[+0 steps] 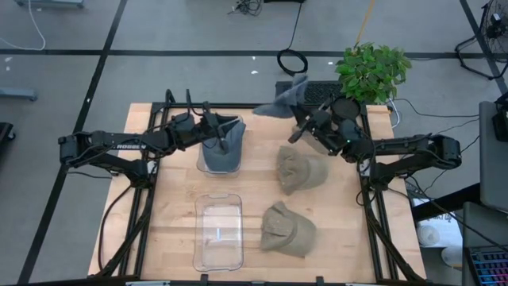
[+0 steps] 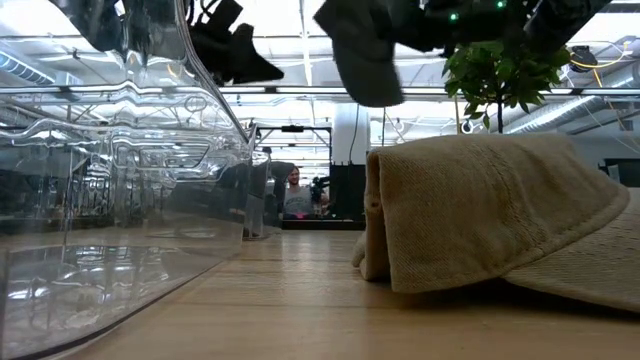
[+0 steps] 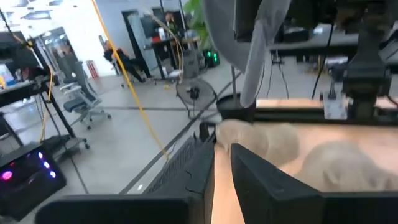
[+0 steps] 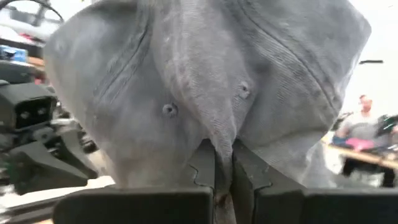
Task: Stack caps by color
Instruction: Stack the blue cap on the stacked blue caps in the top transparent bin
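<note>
At the near edge of the wooden bench (image 1: 333, 238) lay one clear plastic bin (image 1: 218, 230), long side running away from the viewer, with nothing visible inside it. Just beside it, to the right, sat a tan cap (image 1: 287, 229), crumpled. Farther back on the same side, a second tan cap (image 1: 300, 169) lay apart from the first. Level with it on the left stood a second clear bin (image 1: 221, 145) holding blue-grey caps (image 1: 220, 159). Above that bin hung the left tool (image 1: 223, 144), fingers narrowly parted; whether it gripped any fabric could not be told. Over the back edge of the bench, a little right of its middle, the right tool (image 4: 224, 168) was clamped on a fold of a blue-grey cap (image 4: 205, 81), held aloft clear of the wood. Beyond the bench stood a potted plant (image 1: 371, 70).
</note>
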